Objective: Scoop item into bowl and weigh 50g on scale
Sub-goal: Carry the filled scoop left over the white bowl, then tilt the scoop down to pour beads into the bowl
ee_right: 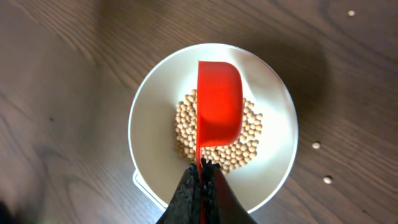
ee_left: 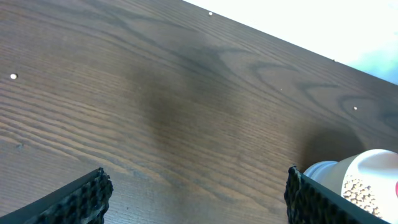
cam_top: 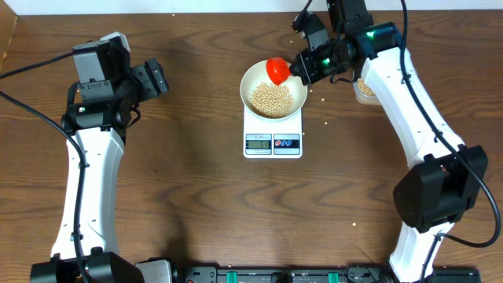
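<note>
A white bowl (cam_top: 253, 81) (ee_right: 273, 168) sits on the white scale (cam_top: 273, 143), holding a heap of pale-tan beans (cam_top: 272, 100) (ee_right: 245, 140). My right gripper (cam_top: 302, 68) (ee_right: 202, 167) is shut on the thin handle of a red scoop (cam_top: 277, 71) (ee_right: 219, 109), which hangs turned on its side over the beans in the bowl. My left gripper (cam_top: 157, 77) (ee_left: 198, 190) is open above bare table at the left, nothing between its fingers (ee_left: 84, 198). The bowl's edge (ee_left: 373, 177) shows at the right of the left wrist view.
A clear tub of beans (cam_top: 363, 89) is partly hidden behind the right arm at the back right. Stray beans (ee_right: 316, 145) lie on the wood to the right of the bowl. The scale's display (cam_top: 258, 143) faces the front edge.
</note>
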